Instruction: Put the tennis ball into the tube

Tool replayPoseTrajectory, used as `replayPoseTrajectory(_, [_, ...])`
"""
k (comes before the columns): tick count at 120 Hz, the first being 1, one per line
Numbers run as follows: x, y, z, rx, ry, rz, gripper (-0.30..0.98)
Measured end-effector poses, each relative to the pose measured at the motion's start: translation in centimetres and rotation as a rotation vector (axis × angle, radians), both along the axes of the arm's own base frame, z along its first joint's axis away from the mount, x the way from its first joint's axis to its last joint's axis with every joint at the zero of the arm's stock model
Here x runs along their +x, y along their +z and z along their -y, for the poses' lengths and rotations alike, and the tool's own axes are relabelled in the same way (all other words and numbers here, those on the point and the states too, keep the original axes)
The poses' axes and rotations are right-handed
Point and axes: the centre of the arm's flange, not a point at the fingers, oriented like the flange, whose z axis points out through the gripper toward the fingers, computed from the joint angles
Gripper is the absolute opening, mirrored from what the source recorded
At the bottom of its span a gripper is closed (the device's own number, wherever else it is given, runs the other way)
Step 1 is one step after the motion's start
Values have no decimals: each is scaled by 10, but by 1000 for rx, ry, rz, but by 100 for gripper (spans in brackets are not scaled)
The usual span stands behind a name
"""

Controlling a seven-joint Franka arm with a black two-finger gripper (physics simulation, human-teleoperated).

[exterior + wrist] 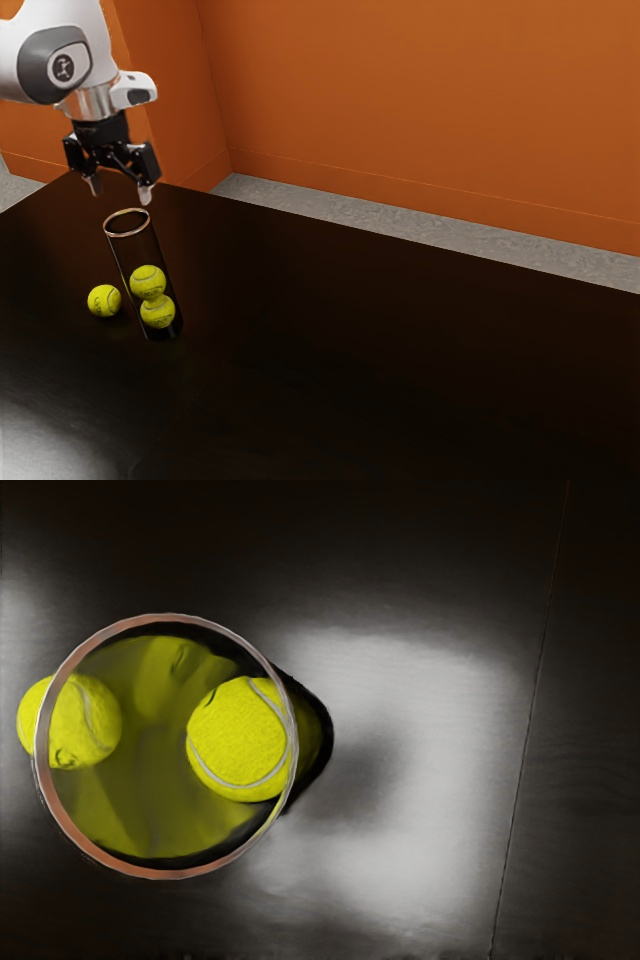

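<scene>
Tube (pixel 140 248) on the dark table (pixel 400 380), two balls inside, upper ball (pixel 148 281) resting on lower ball (pixel 158 312). Loose ball (pixel 104 301) sits on the table just beside the tube, outside it. Your gripper (pixel 120 190) is above the tube's rim (pixel 127 235), fingers wide apart, nothing between them. Orange wall (pixel 420 100) behind.
</scene>
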Motion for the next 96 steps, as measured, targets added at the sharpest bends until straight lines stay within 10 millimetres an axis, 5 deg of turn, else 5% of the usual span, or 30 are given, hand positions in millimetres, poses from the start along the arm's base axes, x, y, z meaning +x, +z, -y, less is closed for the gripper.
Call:
replayPoseTrajectory(35, [-53, -9, -90, -29, 177, -20, 69])
replayPoseTrajectory(60, [-72, -29, -133, -53, 245, -47, 69])
replayPoseTrajectory(76, [-76, -74, -174, -96, 302, -93, 69])
replayPoseTrajectory(96, [-73, -148, -198, -157, 322, -142, 69])
